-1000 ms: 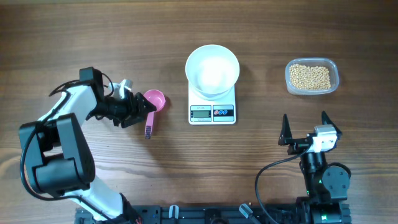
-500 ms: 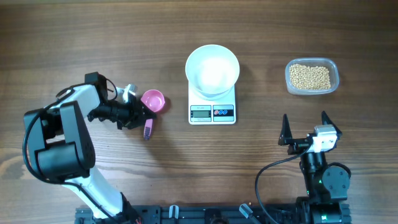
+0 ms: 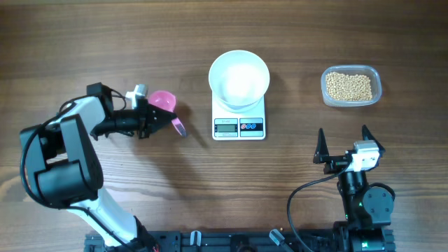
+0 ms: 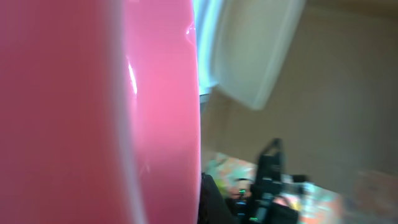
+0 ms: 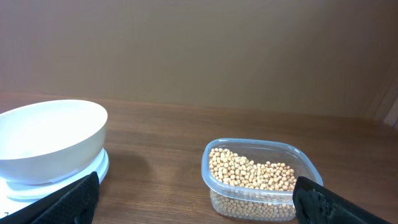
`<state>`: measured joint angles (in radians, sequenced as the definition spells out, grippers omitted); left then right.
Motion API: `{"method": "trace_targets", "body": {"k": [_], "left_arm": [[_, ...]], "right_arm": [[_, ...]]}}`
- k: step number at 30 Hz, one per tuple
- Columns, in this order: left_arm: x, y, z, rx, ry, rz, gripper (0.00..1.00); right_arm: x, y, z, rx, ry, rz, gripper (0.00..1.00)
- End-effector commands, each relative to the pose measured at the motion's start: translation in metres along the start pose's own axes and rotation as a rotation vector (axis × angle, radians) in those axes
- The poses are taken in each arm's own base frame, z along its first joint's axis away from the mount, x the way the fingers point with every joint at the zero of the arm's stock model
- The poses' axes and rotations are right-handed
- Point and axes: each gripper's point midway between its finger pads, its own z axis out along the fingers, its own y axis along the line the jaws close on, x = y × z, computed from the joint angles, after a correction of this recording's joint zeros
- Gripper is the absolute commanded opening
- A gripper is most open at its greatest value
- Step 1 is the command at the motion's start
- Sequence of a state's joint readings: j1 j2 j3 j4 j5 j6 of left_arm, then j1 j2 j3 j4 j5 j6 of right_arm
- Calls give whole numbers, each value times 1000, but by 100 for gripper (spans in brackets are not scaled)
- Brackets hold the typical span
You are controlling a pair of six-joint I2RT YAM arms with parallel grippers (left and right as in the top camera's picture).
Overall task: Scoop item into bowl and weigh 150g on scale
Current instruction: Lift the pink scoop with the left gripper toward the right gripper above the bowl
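Scoop now clamped in L gripper, lifted & tilted vs a sec ago; R gripper wide, idle; tool's in hand, so pass it to R gripper next.

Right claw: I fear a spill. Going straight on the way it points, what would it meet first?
Probably the clear tub of beans, which lies straight ahead of the open right claw, though height is unclear; the bowl sits off to its left.

Pink scoop far left of clear tub; wooden table beneath.
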<state>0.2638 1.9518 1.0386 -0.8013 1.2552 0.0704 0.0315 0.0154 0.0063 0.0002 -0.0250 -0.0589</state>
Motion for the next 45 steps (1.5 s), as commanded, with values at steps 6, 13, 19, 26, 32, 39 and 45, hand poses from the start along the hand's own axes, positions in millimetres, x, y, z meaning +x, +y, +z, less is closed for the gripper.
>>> {"method": "trace_targets", "body": {"k": [6,13,19,26,32,39,45], "left_arm": [[22,-147,-43,297,-61,277,4],[13,-172,-62,9,-286,303,4],[13,-237,-69,34,-448,470,4],[16,-272,-24,65,-481,492,4],[13,-311,-21,183,-573,456,4],[20,-333,-10,251,-601,447,4],[25,-339,-3,262,-602,470,4]], "right_arm": [[-2,3,0,-14,-8,-18,100],[-14,30,-3,-180,-50,138,100],[-119,33,-35,-276,-470,260,100],[-196,30,-26,-289,-427,274,100],[-242,76,45,-580,-112,283,100],[-243,138,75,-1178,270,834,100],[-215,136,118,-1120,491,1217,77]]}}
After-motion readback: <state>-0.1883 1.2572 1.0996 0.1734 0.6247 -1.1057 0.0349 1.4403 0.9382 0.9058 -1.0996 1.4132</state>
